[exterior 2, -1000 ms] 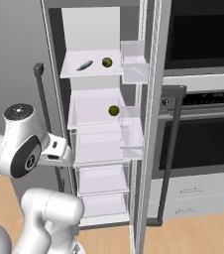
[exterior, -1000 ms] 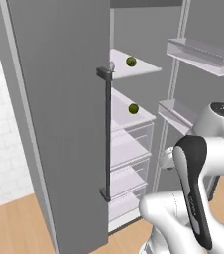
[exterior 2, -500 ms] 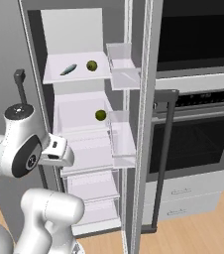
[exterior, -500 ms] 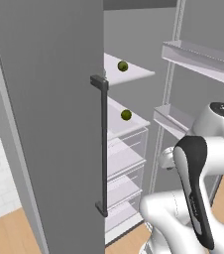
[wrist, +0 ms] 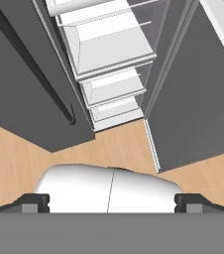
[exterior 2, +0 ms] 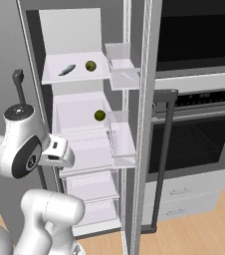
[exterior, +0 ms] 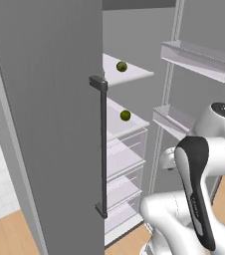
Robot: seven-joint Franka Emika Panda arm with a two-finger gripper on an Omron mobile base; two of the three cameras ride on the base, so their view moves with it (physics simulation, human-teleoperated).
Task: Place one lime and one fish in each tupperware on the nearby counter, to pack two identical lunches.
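Note:
Two limes lie in the open fridge. One lime (exterior: 121,66) (exterior 2: 90,65) is on the upper shelf and the other lime (exterior: 125,115) (exterior 2: 100,115) on the shelf below. A slender grey fish (exterior 2: 67,69) lies on the upper shelf, left of that lime. The second fish, the tupperware and the counter are out of view. My gripper (wrist: 112,202) is open with nothing between its fingertips (wrist: 34,201); it points down at the wood floor in front of the fridge's lower drawers, well below the limes.
The fridge's left door with a long dark handle (exterior: 103,149) stands shut close on the left. Its right door with clear bins (exterior 2: 122,74) stands open beside a black wall oven (exterior 2: 194,134). Drawers (wrist: 111,84) fill the fridge's lower part.
The whole picture has shifted, so the base has moved along the fridge front. The limes and fish stay on their shelves, and the arm keeps its pose.

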